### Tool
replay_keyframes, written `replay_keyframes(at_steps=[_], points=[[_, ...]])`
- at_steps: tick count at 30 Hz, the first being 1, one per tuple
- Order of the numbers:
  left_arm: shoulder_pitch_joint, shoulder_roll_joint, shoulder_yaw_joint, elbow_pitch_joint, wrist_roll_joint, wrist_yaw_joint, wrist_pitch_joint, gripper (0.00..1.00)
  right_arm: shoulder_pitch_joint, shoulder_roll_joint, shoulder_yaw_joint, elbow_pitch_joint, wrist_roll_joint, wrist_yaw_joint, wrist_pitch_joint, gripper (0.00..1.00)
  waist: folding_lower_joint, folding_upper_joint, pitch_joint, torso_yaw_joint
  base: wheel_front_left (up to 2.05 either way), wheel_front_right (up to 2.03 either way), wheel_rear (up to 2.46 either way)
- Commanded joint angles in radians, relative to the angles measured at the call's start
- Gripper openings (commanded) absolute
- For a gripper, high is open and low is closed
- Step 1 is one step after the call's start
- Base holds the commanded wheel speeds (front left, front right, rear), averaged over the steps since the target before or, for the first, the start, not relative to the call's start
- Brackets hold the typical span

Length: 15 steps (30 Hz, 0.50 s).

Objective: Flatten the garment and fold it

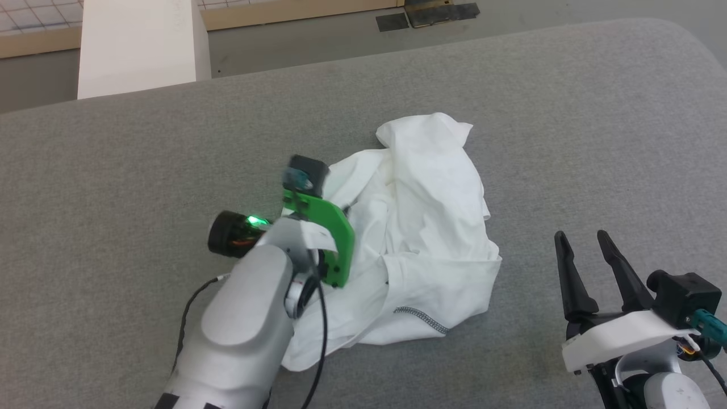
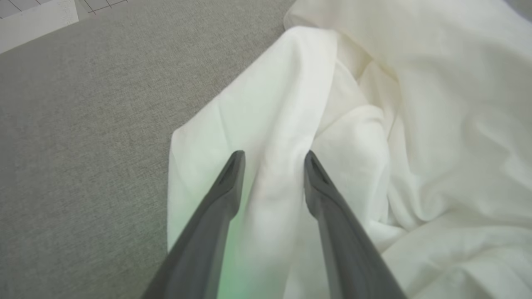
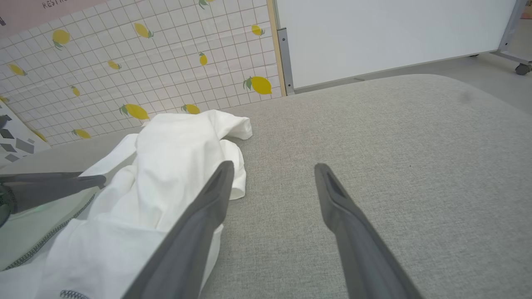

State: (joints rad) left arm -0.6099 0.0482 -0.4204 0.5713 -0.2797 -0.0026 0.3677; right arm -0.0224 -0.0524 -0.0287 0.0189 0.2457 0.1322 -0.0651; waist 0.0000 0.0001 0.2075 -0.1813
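Left pincer (image 2: 274, 160) angles down at mid-frame, fingers parted; right pincer (image 1: 580, 237) waits lower right, spread wide, fingers up.

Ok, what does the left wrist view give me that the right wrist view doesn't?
Left wrist view gives: a close look at the left end effector, its fingers apart on either side of a raised fold near the garment's edge.
Right wrist view gives instead: the right end effector open over bare grey surface beside the cloth, the zigzag stitching, a lemon-print wall and a white board behind.
Shared: the white garment lying crumpled on the grey surface.
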Motion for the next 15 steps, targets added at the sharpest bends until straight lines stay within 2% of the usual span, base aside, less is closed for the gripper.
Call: replay_keyframes(at_steps=[1, 5, 9, 15], points=[[-0.02, 0.008, 0.019, -0.012, -0.016, 0.01, -0.029, 0.0, -0.016, 0.002, -0.002, 0.005, 0.007, -0.002, -0.01, 1.0, 0.0, -0.0001, 0.0, 0.008, 0.0, 0.0, 0.0], [0.005, 0.027, 0.098, -0.07, -0.059, 0.04, -0.154, 0.0, -0.019, 0.002, -0.007, 0.012, 0.006, -0.002, -0.01, 1.0, 0.0, -0.0001, -0.011, 0.036, 0.0, 0.0, 0.0], [0.079, 0.059, 0.217, -0.162, -0.131, 0.074, -0.276, 0.0, -0.018, 0.002, -0.014, 0.007, 0.003, -0.002, -0.007, 1.0, 0.0, -0.0001, -0.025, 0.077, 0.0, 0.0, 0.0], [0.265, 0.125, 0.375, -0.279, -0.195, 0.151, -0.36, 0.0, -0.017, 0.002, -0.022, 0.003, -0.005, -0.002, 0.01, 1.0, 0.0, -0.0001, -0.037, 0.138, 0.0, 0.0, 0.0]])
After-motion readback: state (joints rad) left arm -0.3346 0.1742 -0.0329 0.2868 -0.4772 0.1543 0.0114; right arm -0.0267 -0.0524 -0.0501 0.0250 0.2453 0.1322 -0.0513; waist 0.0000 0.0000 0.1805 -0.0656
